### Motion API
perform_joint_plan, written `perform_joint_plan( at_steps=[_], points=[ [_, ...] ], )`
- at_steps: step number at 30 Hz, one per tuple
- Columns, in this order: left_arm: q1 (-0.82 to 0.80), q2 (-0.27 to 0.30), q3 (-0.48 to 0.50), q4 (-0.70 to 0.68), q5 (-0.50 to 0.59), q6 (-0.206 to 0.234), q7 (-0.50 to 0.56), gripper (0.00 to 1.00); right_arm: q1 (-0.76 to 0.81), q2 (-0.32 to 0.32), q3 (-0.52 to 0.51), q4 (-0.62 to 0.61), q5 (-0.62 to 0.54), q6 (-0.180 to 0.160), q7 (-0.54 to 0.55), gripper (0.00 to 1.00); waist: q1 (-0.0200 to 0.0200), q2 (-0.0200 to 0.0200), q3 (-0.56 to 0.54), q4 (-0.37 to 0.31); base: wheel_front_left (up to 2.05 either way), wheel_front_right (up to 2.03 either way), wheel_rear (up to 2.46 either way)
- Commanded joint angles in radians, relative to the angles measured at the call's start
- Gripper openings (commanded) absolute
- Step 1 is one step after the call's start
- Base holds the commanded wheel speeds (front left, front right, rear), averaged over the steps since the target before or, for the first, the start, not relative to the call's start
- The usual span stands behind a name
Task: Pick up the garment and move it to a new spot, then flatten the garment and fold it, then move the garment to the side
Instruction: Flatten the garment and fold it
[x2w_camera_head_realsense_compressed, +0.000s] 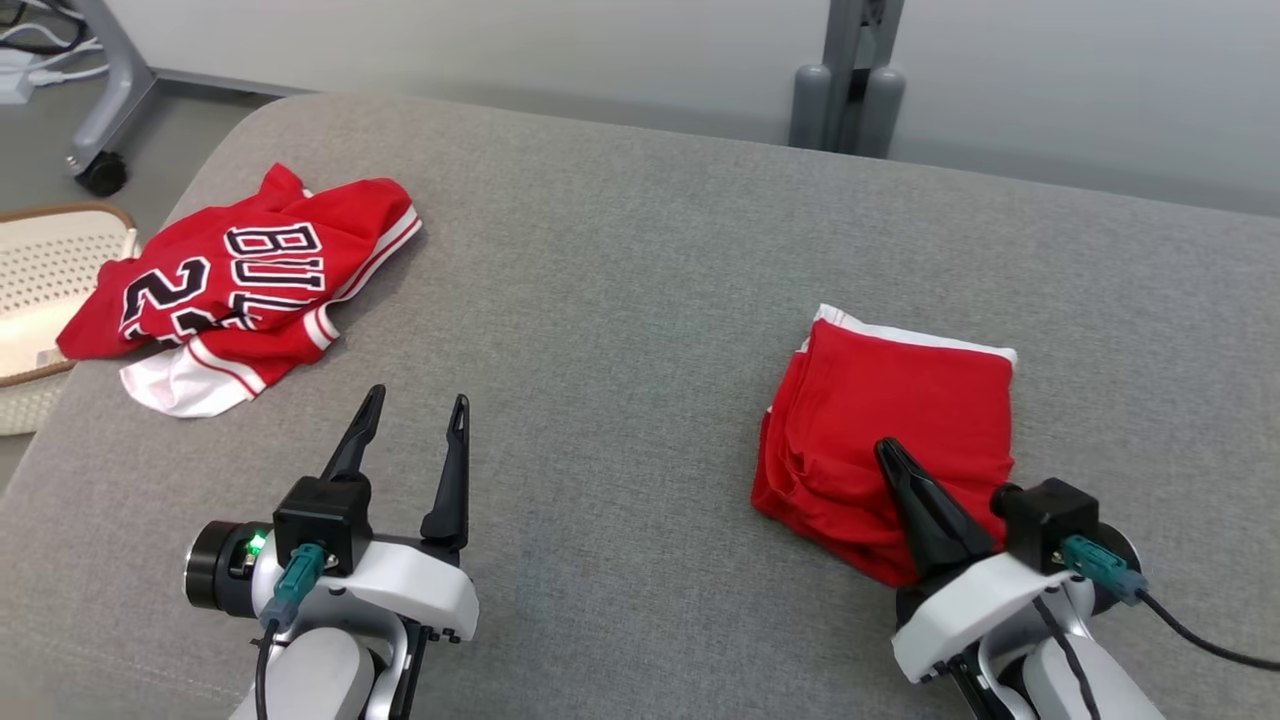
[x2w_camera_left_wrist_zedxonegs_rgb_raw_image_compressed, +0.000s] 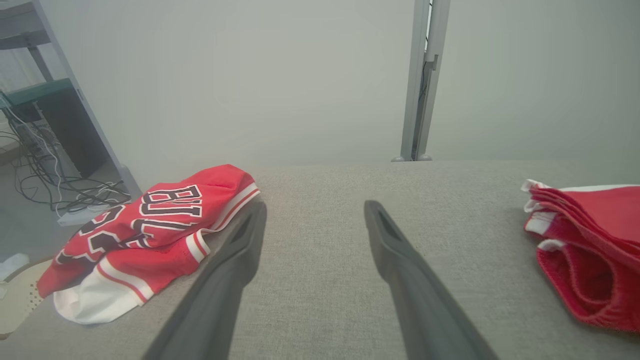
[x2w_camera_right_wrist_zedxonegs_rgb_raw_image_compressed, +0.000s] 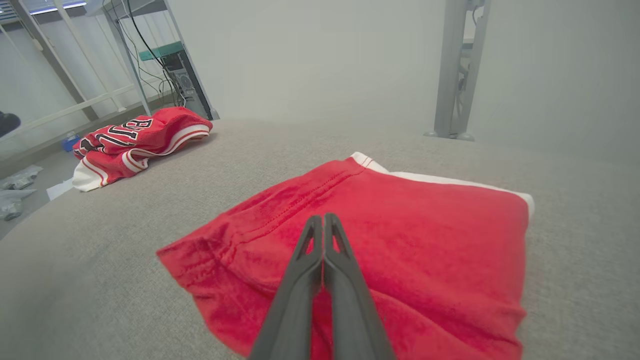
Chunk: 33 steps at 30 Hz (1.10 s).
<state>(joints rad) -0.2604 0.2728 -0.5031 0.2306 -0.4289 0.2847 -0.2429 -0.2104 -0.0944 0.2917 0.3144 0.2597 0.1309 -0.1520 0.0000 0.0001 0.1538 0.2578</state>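
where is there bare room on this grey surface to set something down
The widest bare patch of the grey fabric surface lies midway, between the crumpled red lettered jersey and the folded red garment. The far strip is free too. Crowded at the fold, with the shut right gripper over it.

White two-arm rig, dark two-finger hands
Left hand, right hand: long tapering dark fingers with a slot near each tip, black boxy block at base. Teal connector plugged in on each wrist, black cable trailing. Glossy white wrist shells, small dark screws on the edge. Black round cap with green light on left wrist. Pale grey forearms.
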Motion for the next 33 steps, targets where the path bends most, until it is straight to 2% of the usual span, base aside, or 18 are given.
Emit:
perform_joint_plan(
  at_steps=[1, 8, 17, 23, 28, 33],
  points=[
    [-0.019, 0.0, 0.001, 0.003, 0.0, -0.001, -0.005, 1.0, -0.025, -0.005, 0.009, 0.033, 0.016, 0.0, -0.021, 0.0, 0.0, -0.0001, 0.009, 0.013, 0.0, 0.0, 0.0],
    [-0.024, -0.011, -0.002, 0.02, -0.002, -0.007, -0.013, 1.0, -0.089, 0.011, 0.134, 0.204, 0.088, 0.0, -0.075, 0.0, 0.0, -0.0001, 0.014, 0.03, 0.0, 0.0, 0.0],
    [-0.032, -0.014, -0.001, 0.029, -0.003, -0.008, -0.015, 1.0, -0.111, 0.029, 0.296, 0.271, 0.186, 0.0, -0.109, 0.0, 0.0, -0.0001, 0.022, 0.005, 0.0, 0.0, 0.0],
    [-0.026, -0.006, 0.002, 0.031, -0.006, -0.003, -0.017, 1.0, -0.106, 0.025, 0.334, 0.205, 0.213, 0.0, -0.114, 0.0, 0.0, -0.0001, 0.017, -0.022, 0.0, 0.0, 0.0],
    [-0.028, 0.008, 0.01, 0.027, -0.011, 0.001, -0.01, 1.0, -0.086, -0.024, 0.344, 0.104, 0.188, 0.0, -0.11, 0.0, 0.0, -0.0001, 0.016, -0.065, 0.0, 0.0, 0.0],
    [-0.034, 0.021, 0.018, 0.017, -0.011, 0.008, -0.01, 1.0, -0.055, -0.071, 0.278, -0.013, 0.159, 0.0, -0.098, 0.0, 0.0, -0.0001, 0.009, -0.104, 0.0, 0.0, 0.0]
  ],
)
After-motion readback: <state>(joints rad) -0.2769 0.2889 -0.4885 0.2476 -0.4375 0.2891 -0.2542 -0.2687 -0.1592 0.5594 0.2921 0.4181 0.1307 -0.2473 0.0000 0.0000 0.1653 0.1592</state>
